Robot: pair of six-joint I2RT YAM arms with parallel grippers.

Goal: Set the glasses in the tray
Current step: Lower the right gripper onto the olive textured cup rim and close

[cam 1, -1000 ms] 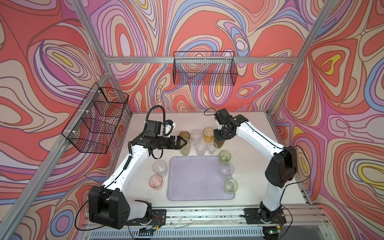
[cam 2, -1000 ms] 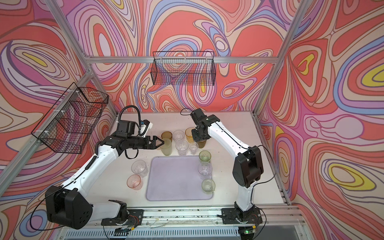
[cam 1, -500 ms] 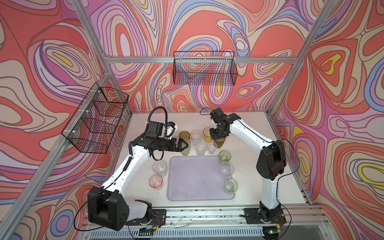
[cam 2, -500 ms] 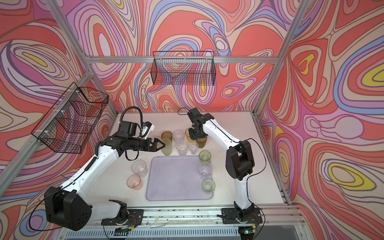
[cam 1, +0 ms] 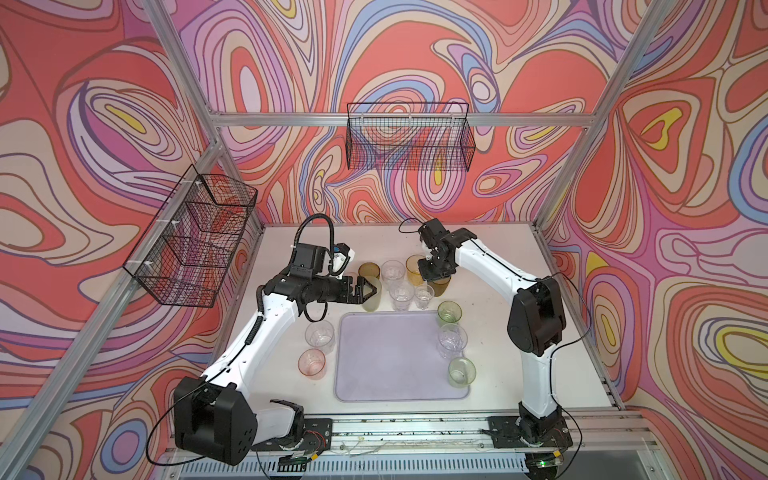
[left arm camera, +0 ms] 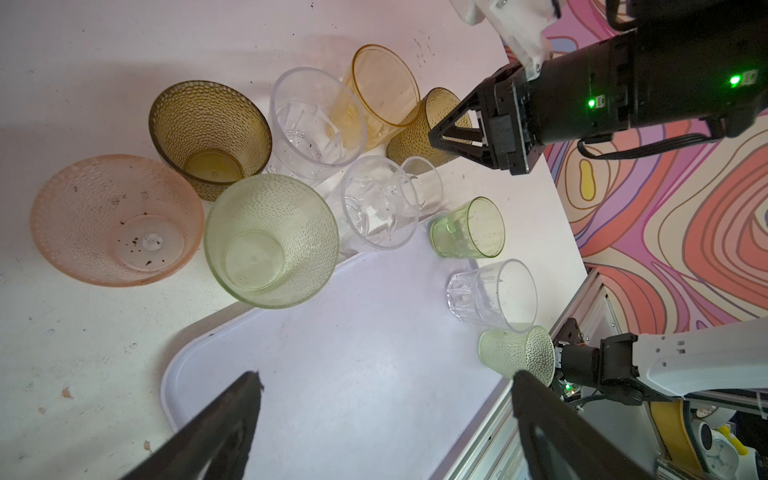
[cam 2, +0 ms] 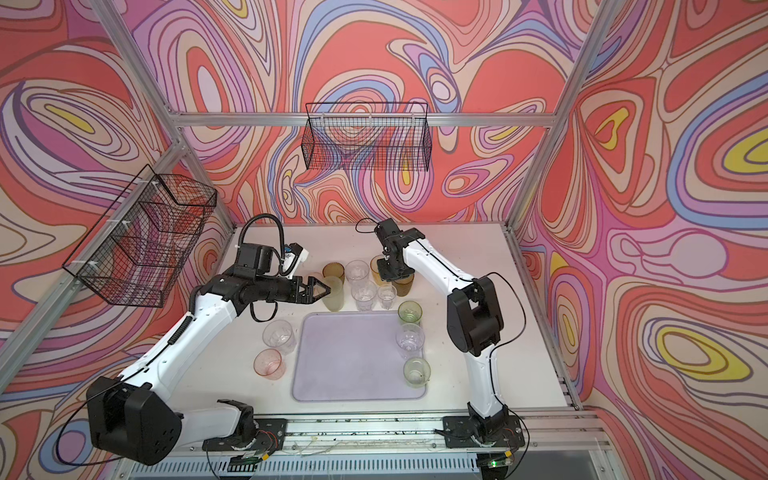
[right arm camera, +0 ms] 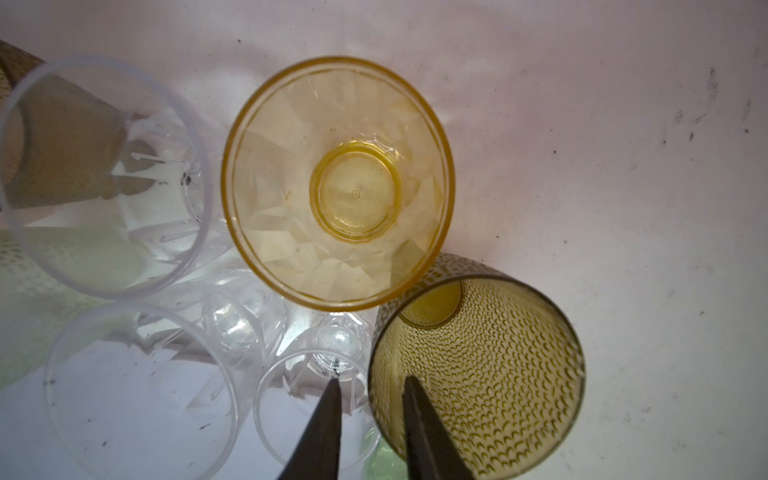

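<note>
Tray (cam 1: 386, 357): clear tumbler (cam 1: 451, 343), pale green tumbler (cam 1: 461, 372) at right rim; whether inside, unclear.

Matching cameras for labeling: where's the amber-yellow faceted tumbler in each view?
Top view: amber-yellow faceted tumbler, back of the cluster, partly behind the right end effector.
Top view: same spot.
Left wrist: between a clear tumbler and the end effector.
Right wrist: seen straight down, mid-frame.
Shared landmark: the olive-brown dimpled tumbler next to it, at the end effector's fingertips.
</note>
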